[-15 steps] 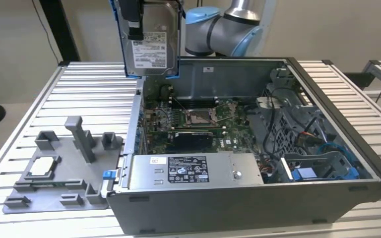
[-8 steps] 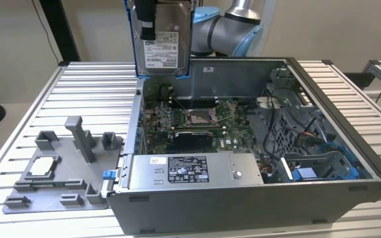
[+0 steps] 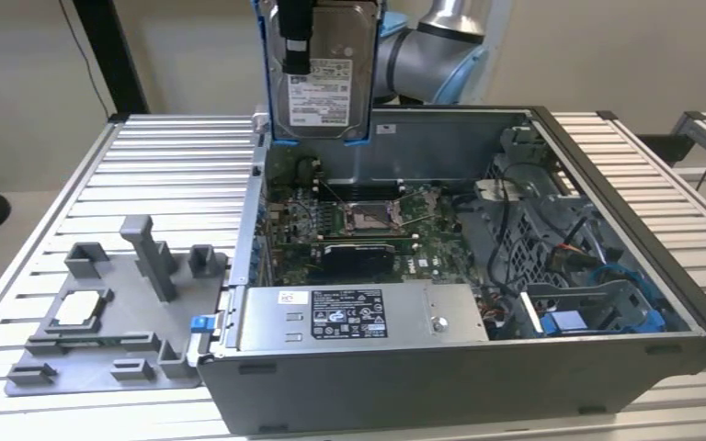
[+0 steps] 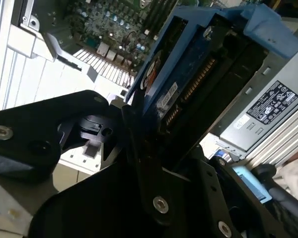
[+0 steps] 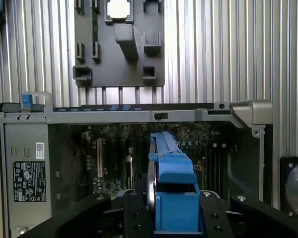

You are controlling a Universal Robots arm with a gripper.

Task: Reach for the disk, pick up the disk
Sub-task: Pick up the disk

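The disk (image 3: 328,92), a silver hard drive with a white label and a blue carrier frame, hangs upright in the air above the back left corner of the open computer case (image 3: 451,367). My gripper (image 3: 297,57) is shut on it, one black finger lying over its labelled face. In both wrist views the blue frame of the disk (image 4: 198,54) (image 5: 171,173) stands edge-on between the black fingers (image 4: 139,158), over the motherboard. The gripper (image 5: 170,210) clamps the disk from both sides.
The case holds a motherboard (image 3: 366,216), a long grey power supply box (image 3: 353,317) at its front and cables with a blue bracket (image 3: 574,322) at the exterior view's right. A grey fixture plate (image 3: 96,317) with a white-topped chip (image 3: 78,308) lies on the slatted table (image 3: 169,175).
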